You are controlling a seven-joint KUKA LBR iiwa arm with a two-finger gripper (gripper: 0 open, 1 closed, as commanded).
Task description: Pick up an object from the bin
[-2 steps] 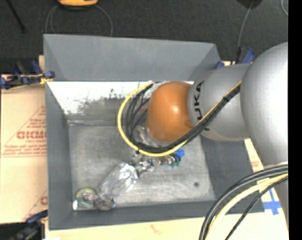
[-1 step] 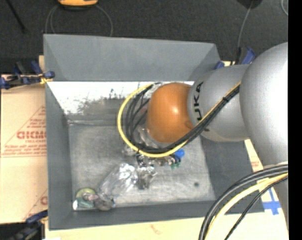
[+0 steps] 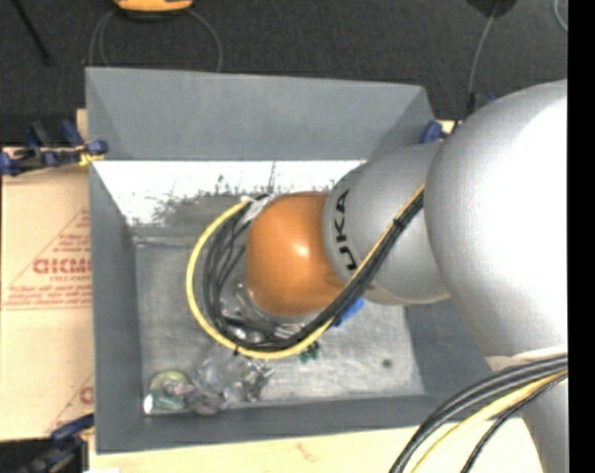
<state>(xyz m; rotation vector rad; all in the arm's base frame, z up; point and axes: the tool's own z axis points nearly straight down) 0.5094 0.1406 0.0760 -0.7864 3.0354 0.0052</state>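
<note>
Gripper [image 3: 240, 351] low over lower-left part of bin [image 3: 278, 126], tucked beneath orange wrist cover [image 3: 290, 254] and cable loop [image 3: 192, 264]. Jaw state: cannot tell, hidden by the wrist. Nothing seen held. Nearest candidate: small heap [image 3: 222, 380] of pale, partly see-through bits just below the gripper in the view, against the near wall; touching or apart, cannot tell. Round greenish piece [image 3: 165, 386] at the heap's left end, in the lower-left corner. Also small green bit [image 3: 309, 354] and blue bit [image 3: 350, 309] at the arm's edge, right of the gripper. Judging by looks: heap bits probably light, thin, maybe slippery and easily crushed; likely to shift or come up tangled. Better bet the round greenish piece: looks stiffer, a little clear of the rest. Take across its width, gentle squeeze, straight lift
</note>
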